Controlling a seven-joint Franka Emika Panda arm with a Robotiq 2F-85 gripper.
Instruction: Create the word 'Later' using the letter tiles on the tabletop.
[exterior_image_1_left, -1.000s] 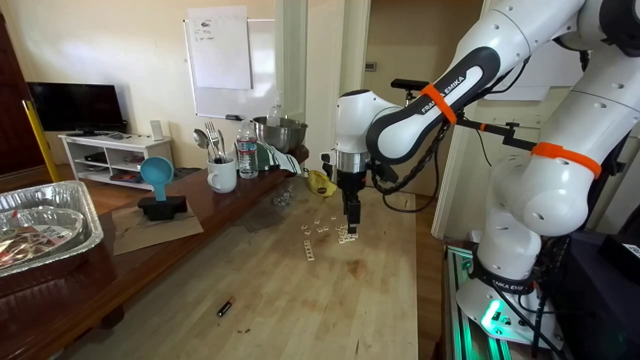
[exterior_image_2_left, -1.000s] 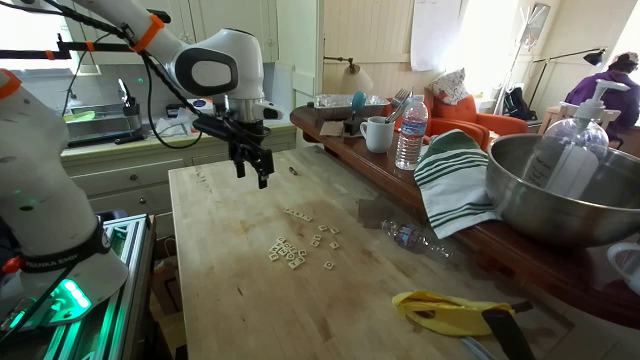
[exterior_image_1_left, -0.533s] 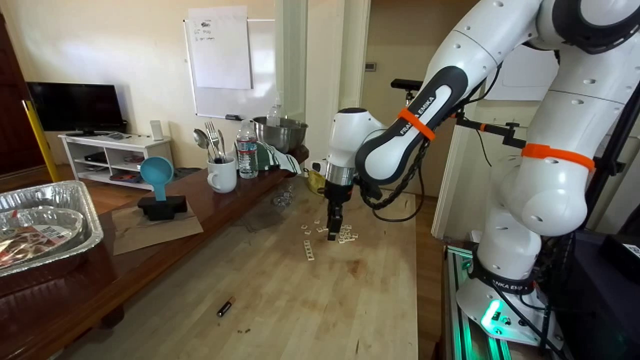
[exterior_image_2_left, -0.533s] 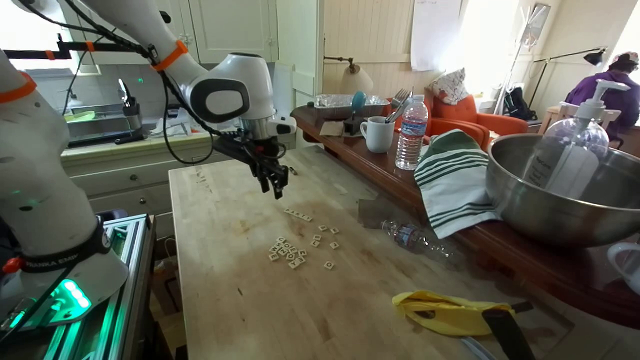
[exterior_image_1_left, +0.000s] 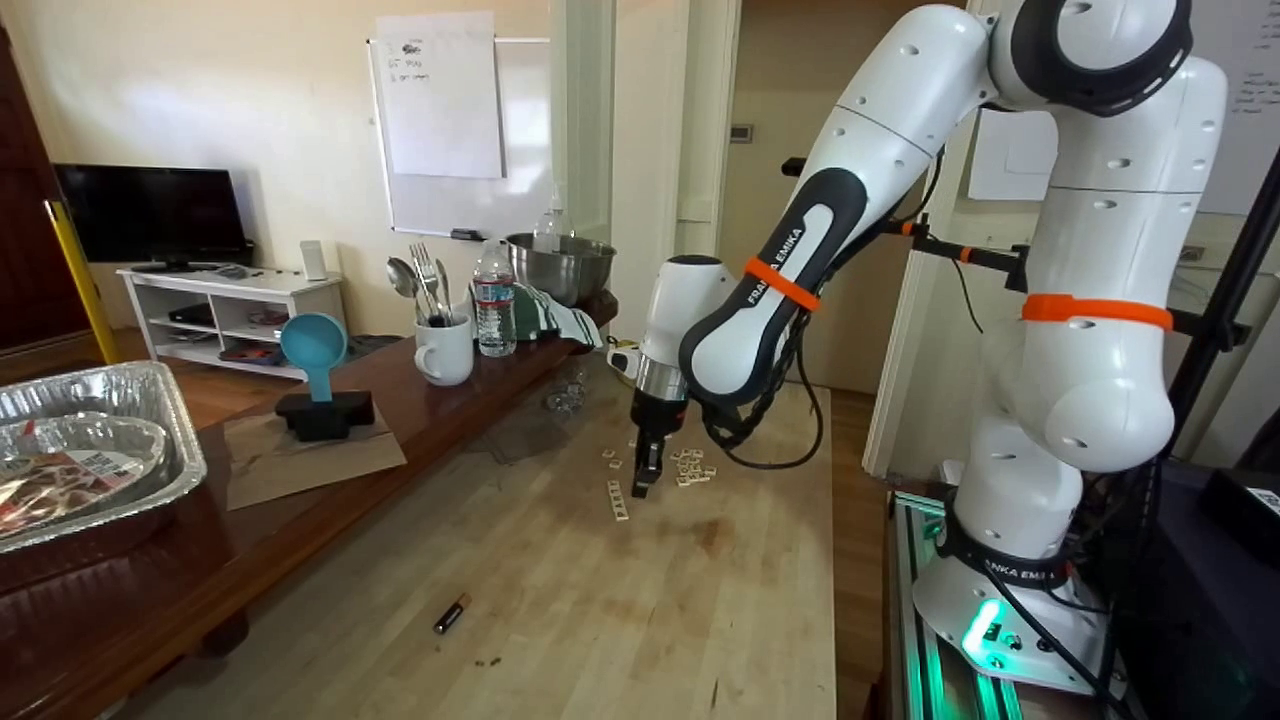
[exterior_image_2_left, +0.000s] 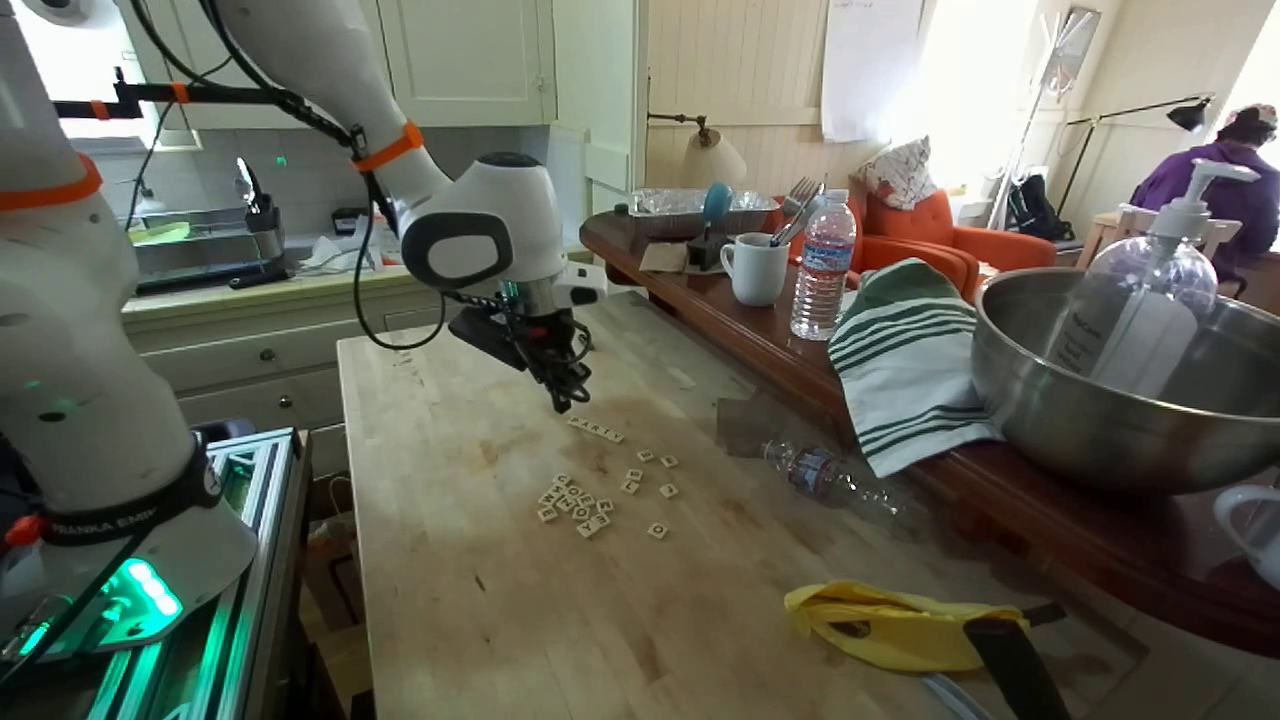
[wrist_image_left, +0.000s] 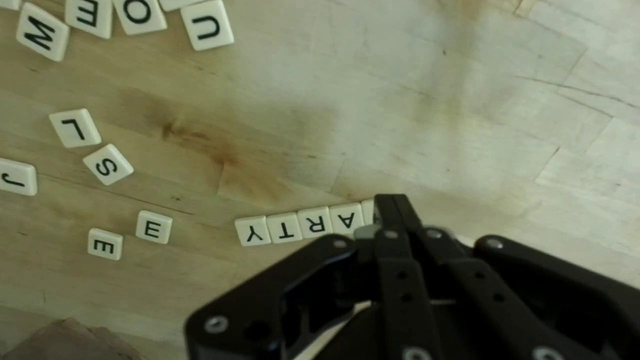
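My gripper (wrist_image_left: 392, 200) is shut, its fingertips pressed together with nothing between them. It points down at the P end of a row of letter tiles (exterior_image_2_left: 596, 430) that reads PARTY; I cannot tell whether it touches. In the wrist view the row appears upside down, with tiles A (wrist_image_left: 346, 218) and Y (wrist_image_left: 253, 231) legible and the end tile mostly hidden behind the fingertips. Loose face-up tiles include L (wrist_image_left: 75, 128), S (wrist_image_left: 108, 164), J (wrist_image_left: 18, 177) and two E tiles (wrist_image_left: 154, 227). A tile cluster (exterior_image_2_left: 575, 505) lies farther along the wooden tabletop (exterior_image_2_left: 480, 620).
On the tabletop lie a battery (exterior_image_1_left: 452, 613), a yellow item (exterior_image_2_left: 900, 625) and a plastic bottle (exterior_image_2_left: 815, 470) on its side. A raised dark wood ledge (exterior_image_1_left: 300, 545) borders one long side, bearing a mug (exterior_image_1_left: 444, 352), an upright bottle (exterior_image_1_left: 495, 305) and a steel bowl (exterior_image_2_left: 1120, 400).
The gripper has gone from open to shut. It has come down and moved from over the tile cluster's side toward the P end of the PARTY row. The tiles look unmoved.
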